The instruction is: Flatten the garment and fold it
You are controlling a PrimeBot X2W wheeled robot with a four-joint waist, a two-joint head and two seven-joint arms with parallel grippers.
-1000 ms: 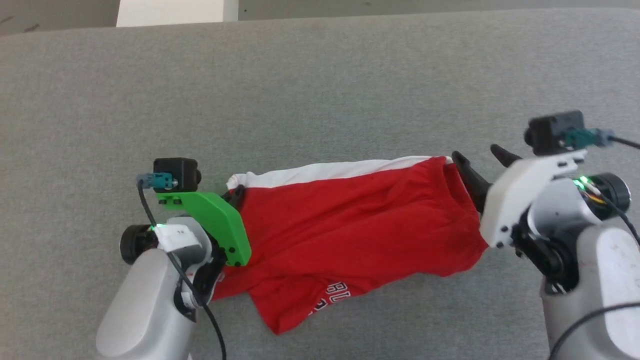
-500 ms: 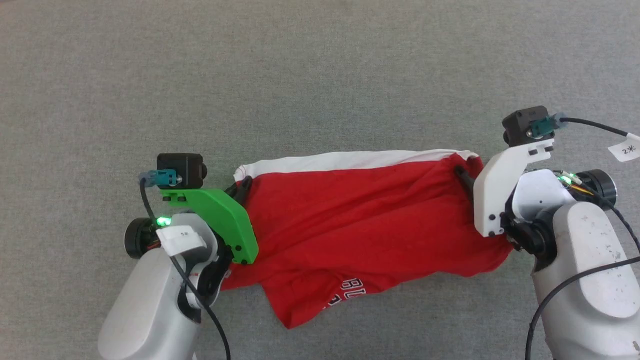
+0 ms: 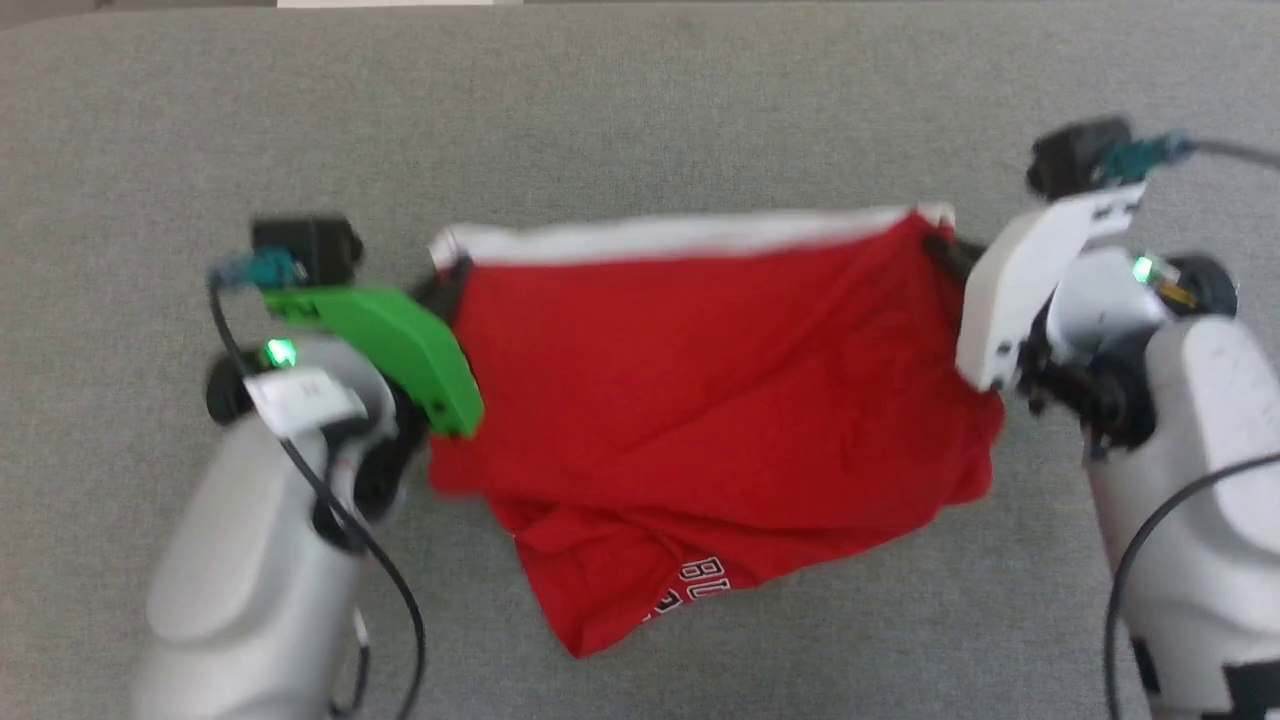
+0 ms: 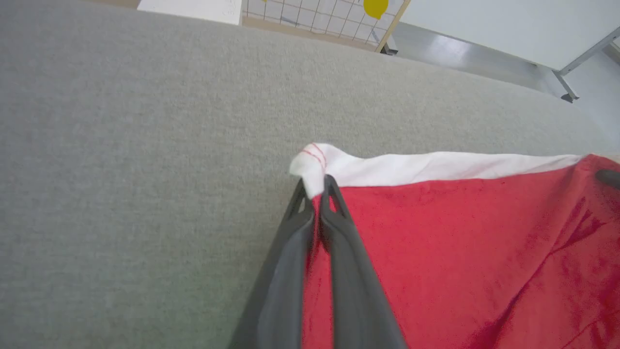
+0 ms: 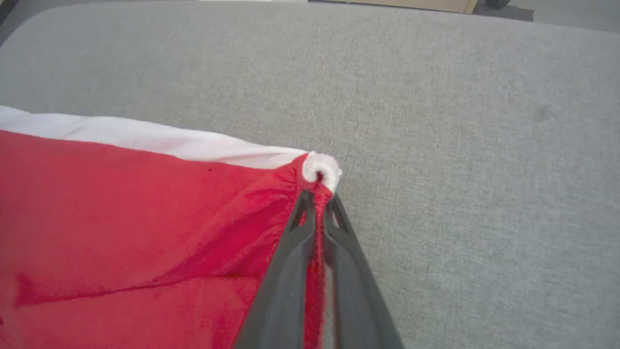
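Observation:
The garment, red shorts with a white stripe along the far edge and white lettering near the front hem, hangs stretched between both grippers over the grey surface. My left gripper is shut on its far left corner, seen closely in the left wrist view, where white fabric pokes past the tips. My right gripper is shut on the far right corner, and in the right wrist view a white bunch sits between the fingertips. The lower part sags in folds toward the front.
The grey fabric surface spreads wide on all sides of the shorts. Beyond its far edge stand a white block, a wire grid and a white table with metal legs.
My right gripper has closed on the garment's right corner. Both grippers have moved farther away and apart, pulling the white-striped edge straight and taut. The head view also shifted.

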